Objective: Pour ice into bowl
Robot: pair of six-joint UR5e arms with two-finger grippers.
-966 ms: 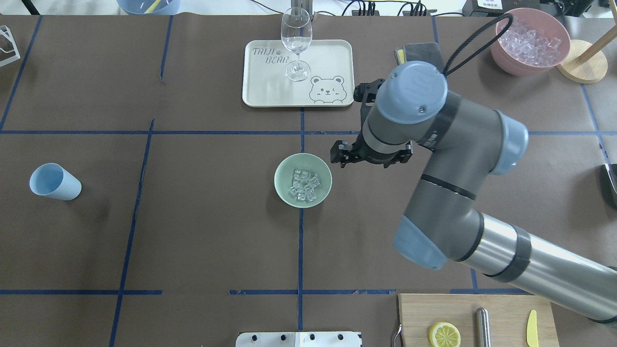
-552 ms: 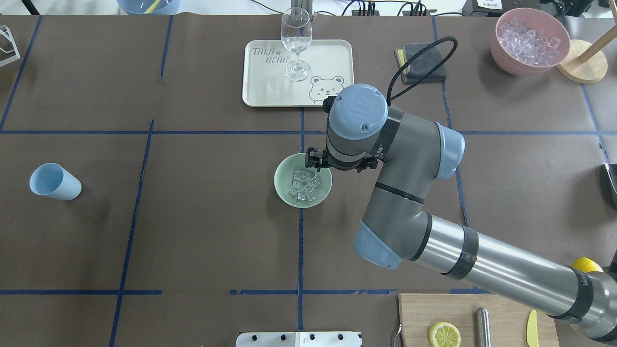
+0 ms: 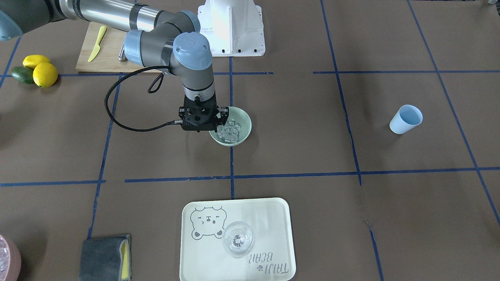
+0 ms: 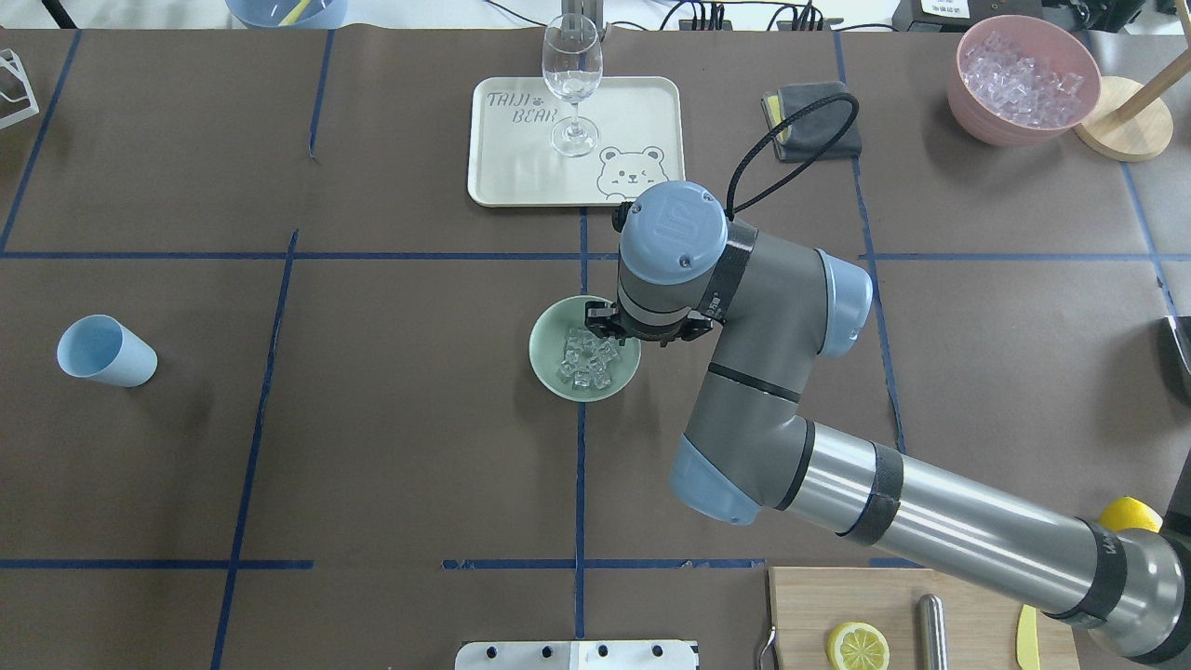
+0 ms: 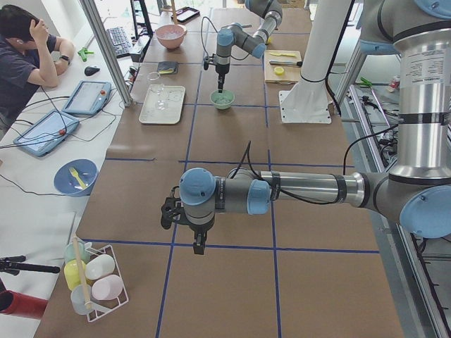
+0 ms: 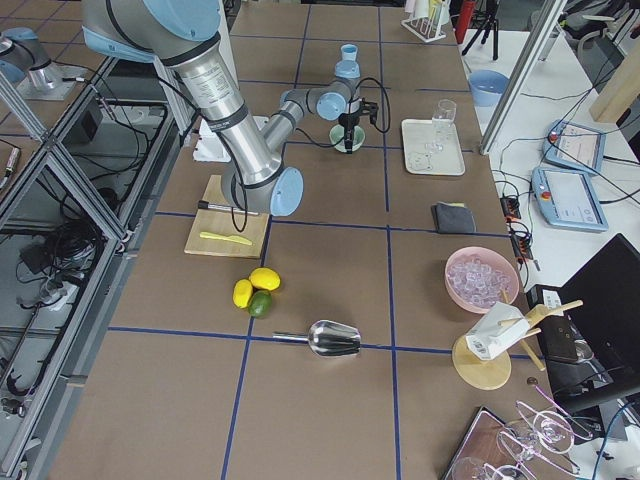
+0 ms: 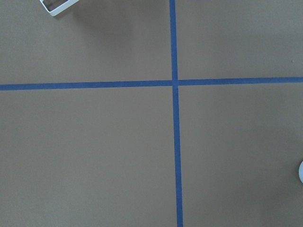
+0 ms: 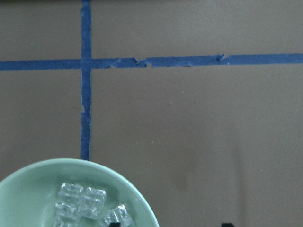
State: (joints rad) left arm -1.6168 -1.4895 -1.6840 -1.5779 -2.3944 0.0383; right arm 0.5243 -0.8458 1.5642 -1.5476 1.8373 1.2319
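The pale mint-green bowl (image 4: 541,358) stands at the table's middle with a small heap of clear ice (image 4: 586,361) in it. It also shows in the front view (image 3: 247,125) and in the right wrist view (image 8: 28,187), with the ice (image 8: 80,201) inside. My right gripper (image 3: 203,127) points down over the bowl's right rim. Its two fingertips just show at the bottom edge of the right wrist view (image 8: 170,224), apart and empty, one over the bowl and one outside it. My left gripper (image 5: 199,246) hangs over bare table far to the left. I cannot tell whether it is open or shut.
A light blue cup (image 4: 104,351) stands upright at the far left. A tray (image 4: 642,102) with a wine glass (image 4: 571,79) is behind the bowl. A grey cloth (image 4: 819,126), a pink bowl of ice (image 4: 968,116) and a cutting board (image 4: 893,591) are on the right.
My right arm has swung left and in toward the bowl. Its gripper went from beside the bowl's right side to over the bowl's right rim. The bowl and ice have not moved.
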